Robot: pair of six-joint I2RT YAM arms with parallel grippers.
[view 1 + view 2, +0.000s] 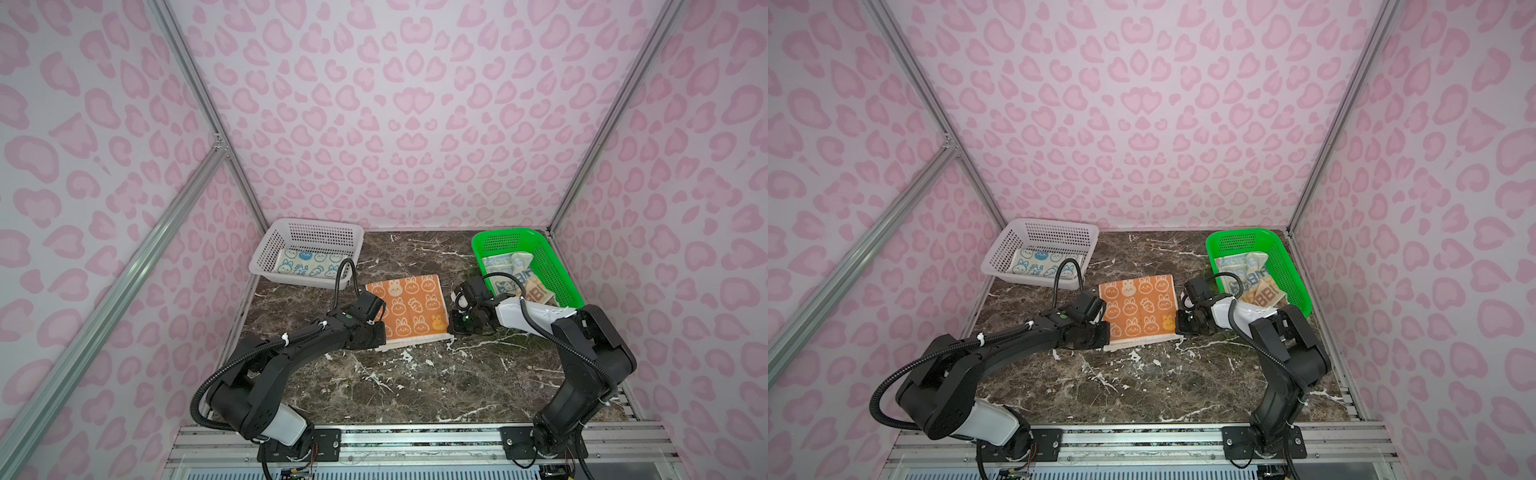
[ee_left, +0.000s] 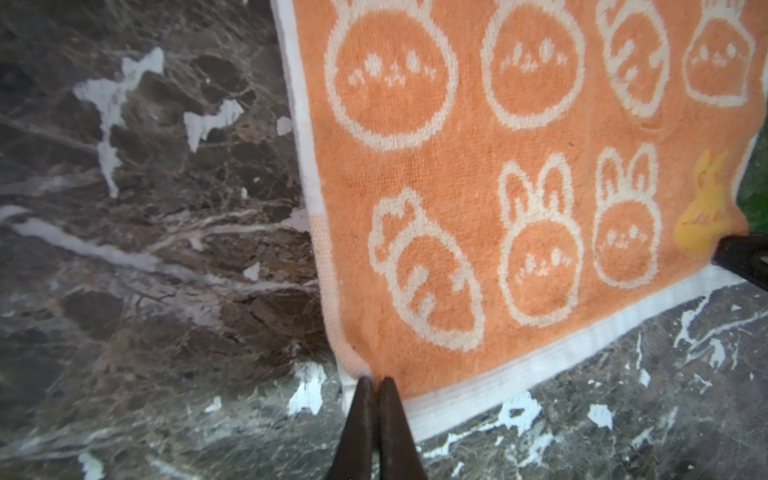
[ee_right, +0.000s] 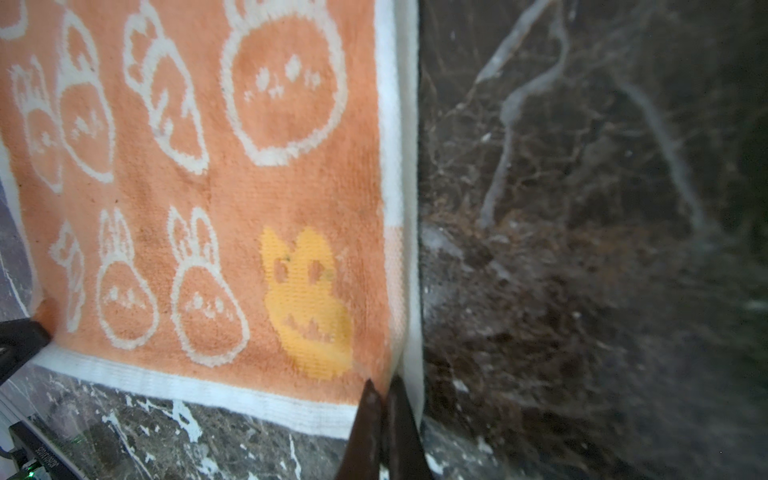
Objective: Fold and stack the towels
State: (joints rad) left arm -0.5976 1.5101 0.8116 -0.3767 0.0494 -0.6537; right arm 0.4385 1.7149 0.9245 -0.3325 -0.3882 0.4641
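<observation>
An orange towel (image 1: 409,305) (image 1: 1140,307) printed with white bunnies and carrots lies flat on the marble table. My left gripper (image 1: 383,338) (image 2: 376,380) is shut on its near left corner. My right gripper (image 1: 451,329) (image 3: 382,382) is shut on its near right corner, beside a yellow bunny (image 3: 307,299). Both grippers sit low at the table surface. A cream towel with blue bunnies (image 1: 309,266) lies folded in the white basket (image 1: 316,226). Crumpled towels with block letters (image 1: 519,278) fill the green basket (image 1: 559,270).
The white basket stands at the back left and the green basket at the back right, close behind my right wrist. Patterned walls close in the table (image 1: 415,386) on three sides. A metal rail (image 1: 415,436) runs along the front edge.
</observation>
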